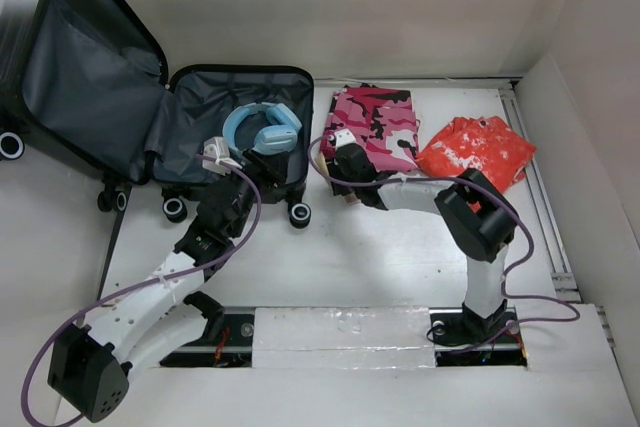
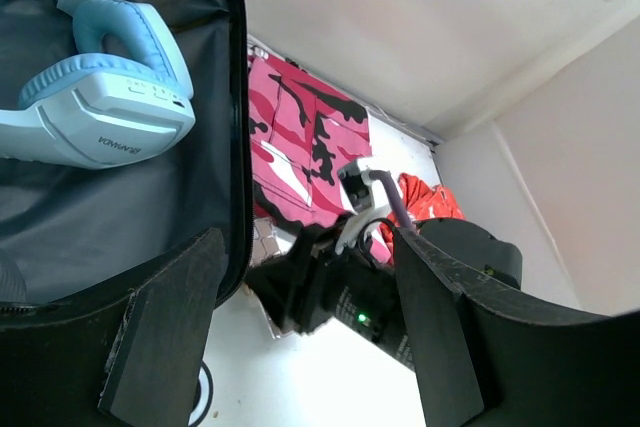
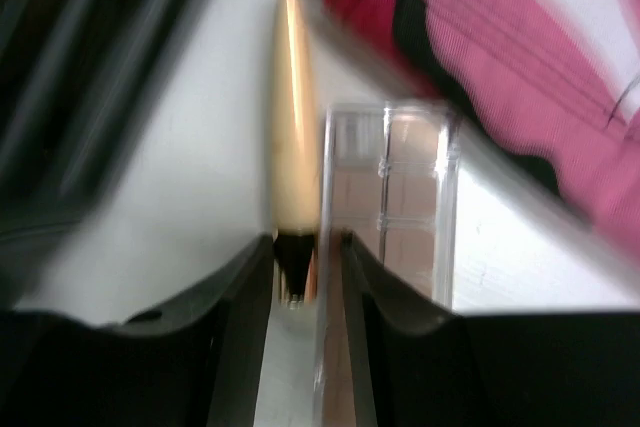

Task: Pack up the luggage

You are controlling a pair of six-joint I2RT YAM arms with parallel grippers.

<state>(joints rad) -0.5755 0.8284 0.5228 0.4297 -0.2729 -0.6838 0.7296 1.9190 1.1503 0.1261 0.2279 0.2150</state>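
From my left gripper (image 2: 305,247) I see both fingers spread wide with nothing between them. It sits at the near rim of the luggage (image 2: 238,147), which lies open on the table (image 1: 380,257). Just ahead and to the tool's left, the lower half holds one thing I can make out: pale blue headphones (image 2: 110,117) lying on the dark grey lining. The lid half is thrown back beyond that, showing grey lining. On my right gripper (image 3: 306,247) the fingers stand only narrowly apart. The edge of a clear hinged case (image 3: 390,197) with brownish squares inside runs down into that gap, with a slim tan object (image 3: 292,127) just to its left. The view is blurred, so I cannot tell whether the fingers pinch either one. Past the case, ahead and to the right, lies a pink camouflage cloth (image 1: 380,122), and farther right an orange patterned cloth (image 1: 475,147), both outside the luggage.
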